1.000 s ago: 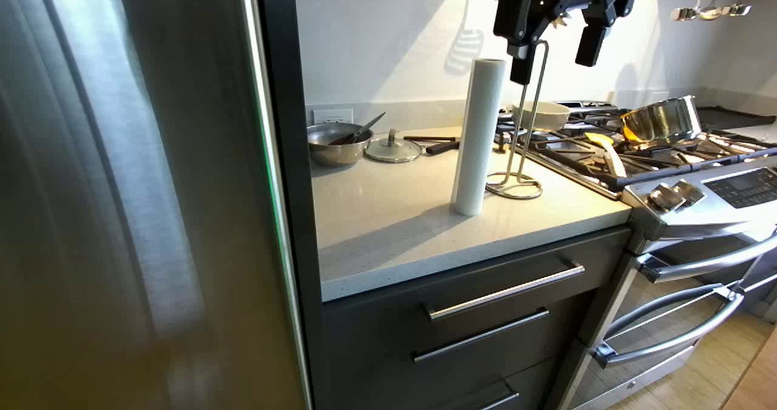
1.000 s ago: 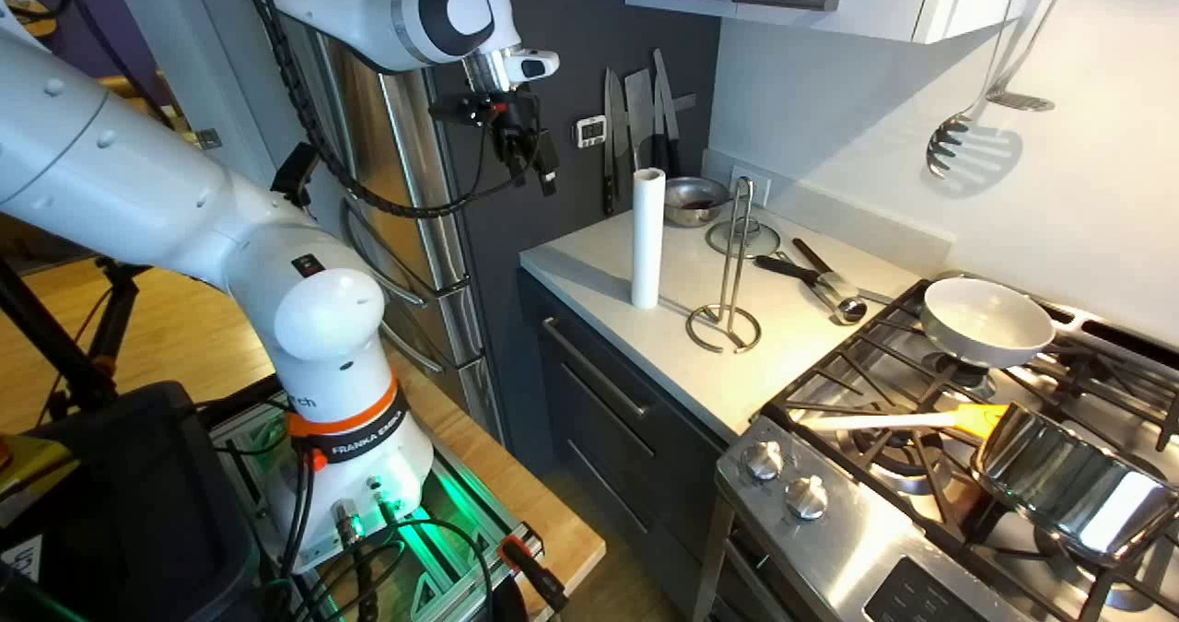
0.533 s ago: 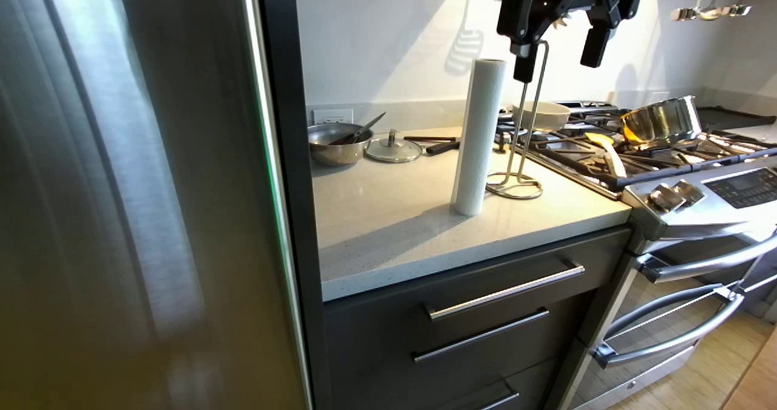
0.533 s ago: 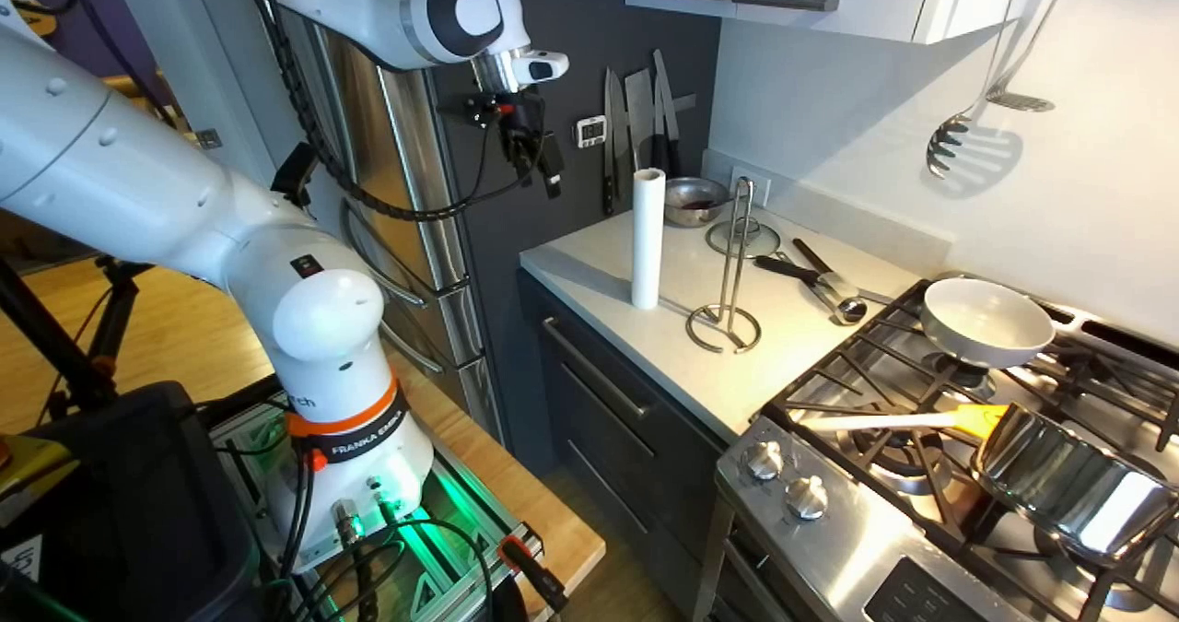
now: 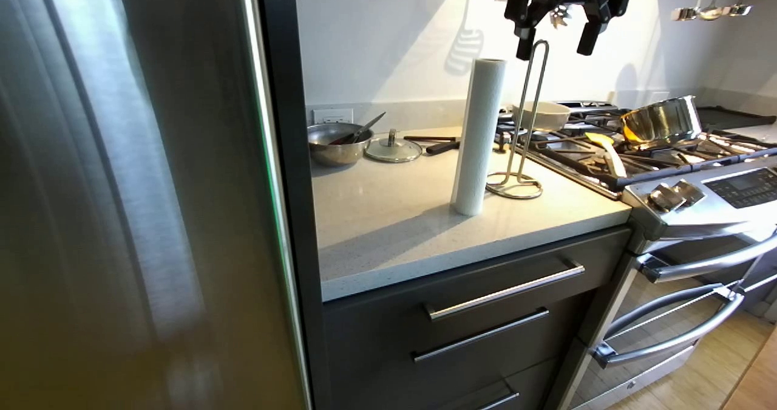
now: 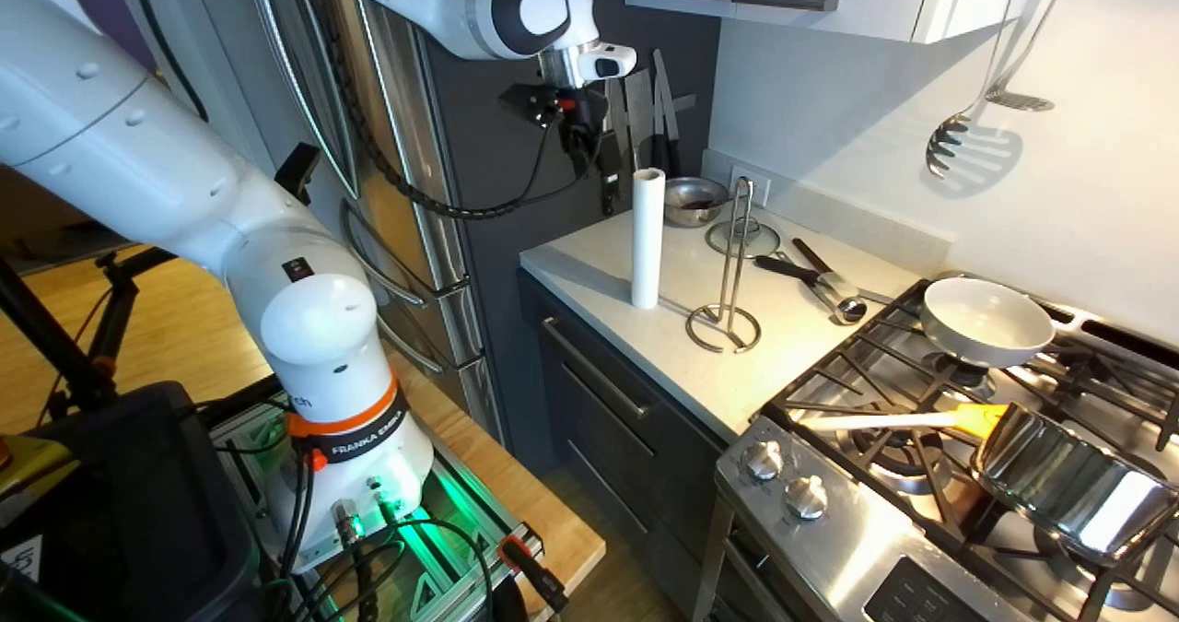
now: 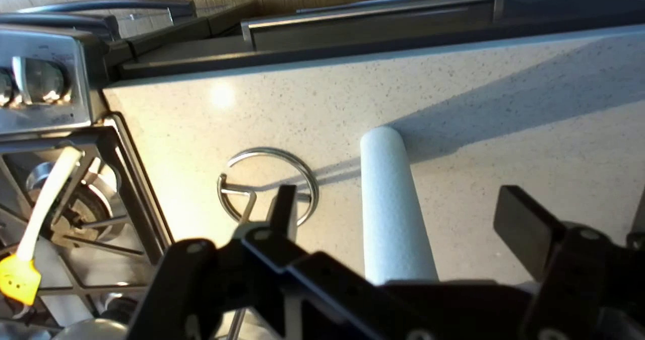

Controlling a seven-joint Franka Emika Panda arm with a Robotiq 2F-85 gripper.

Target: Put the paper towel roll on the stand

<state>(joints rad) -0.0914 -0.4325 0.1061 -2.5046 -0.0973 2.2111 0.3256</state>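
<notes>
The paper towel roll (image 5: 479,136) is a tall white cylinder standing upright on the counter, also in an exterior view (image 6: 647,240) and the wrist view (image 7: 395,204). The wire stand (image 5: 532,124) stands beside it, empty, between roll and stove; it also shows in an exterior view (image 6: 728,313), and its ring base in the wrist view (image 7: 309,176). My gripper (image 5: 555,44) is open and empty, apart from the roll. In an exterior view my gripper (image 6: 608,189) hangs left of the roll's top. In the wrist view the roll lies between the fingers (image 7: 403,214), its top hidden by the gripper.
A metal bowl (image 6: 696,203), a glass lid (image 6: 764,238) and dark-handled utensils (image 6: 787,269) lie at the counter's back. The stove holds a white bowl (image 6: 987,322), a tilted pot (image 6: 1073,484) and a spatula (image 6: 884,420). A fridge (image 5: 152,215) flanks the counter.
In an exterior view my arm and gripper have moved right, closer to the roll. In an exterior view the gripper sits slightly higher. The roll and stand have not moved.
</notes>
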